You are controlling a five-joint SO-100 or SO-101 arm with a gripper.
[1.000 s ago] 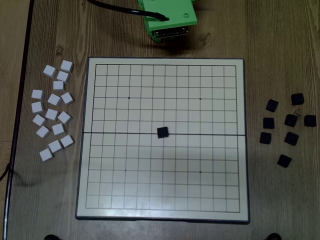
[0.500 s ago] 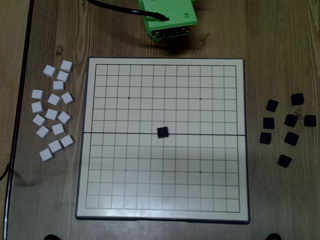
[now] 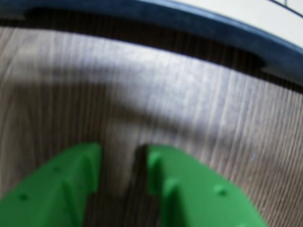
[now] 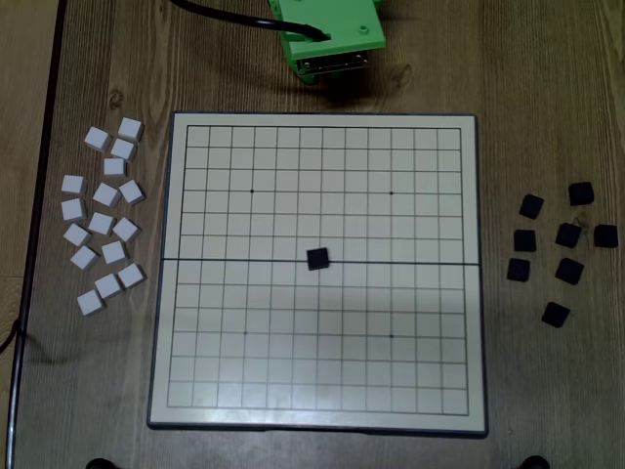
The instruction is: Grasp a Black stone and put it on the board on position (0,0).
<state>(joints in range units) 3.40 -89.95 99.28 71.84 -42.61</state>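
A Black stone (image 4: pixel 317 258) lies on the board (image 4: pixel 195 391), on the dark fold line at the middle, covering position (0,0). Nothing touches it. The green arm (image 4: pixel 332 34) is folded back beyond the board's far edge in the overhead view, well away from the stone. In the wrist view my gripper (image 3: pixel 121 156) hangs low over bare wood just off the board's dark frame (image 3: pixel 213 28). Its two green fingers (image 3: pixel 66 189) stand a narrow gap apart with nothing between them.
Several spare black blocks (image 4: pixel 568 234) are scattered on the table to the right of the board in the overhead view. Several white blocks (image 4: pixel 103 223) lie in a cluster to its left. A black cable (image 4: pixel 220 15) runs off from the arm.
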